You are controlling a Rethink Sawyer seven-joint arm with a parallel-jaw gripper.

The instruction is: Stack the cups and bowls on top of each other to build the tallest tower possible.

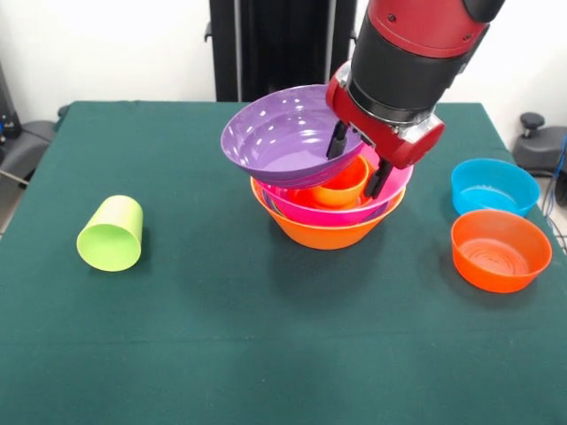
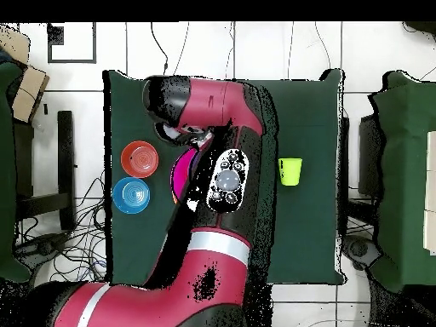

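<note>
The tower stands mid-table: a large yellow-orange bowl [image 1: 323,232] holds a pink bowl [image 1: 381,199], and an orange cup [image 1: 344,189] sits inside the pink one. A wide purple bowl [image 1: 283,137] lies tilted on top of them, its opening turned toward the camera. My gripper [image 1: 356,166] hangs over the purple bowl's right rim and is open: one finger is inside the bowl, the other outside above the pink bowl. A lime green cup [image 1: 111,233] lies on its side at the left. In the overhead view the arm hides the gripper; only the pink bowl [image 2: 178,174] peeks out.
A blue bowl [image 1: 493,187] and a red-orange bowl [image 1: 500,251] stand side by side at the right edge of the green table [image 1: 266,354]. From above they are the red-orange bowl [image 2: 140,157] and blue bowl [image 2: 132,195], with the green cup [image 2: 290,171] across the arm.
</note>
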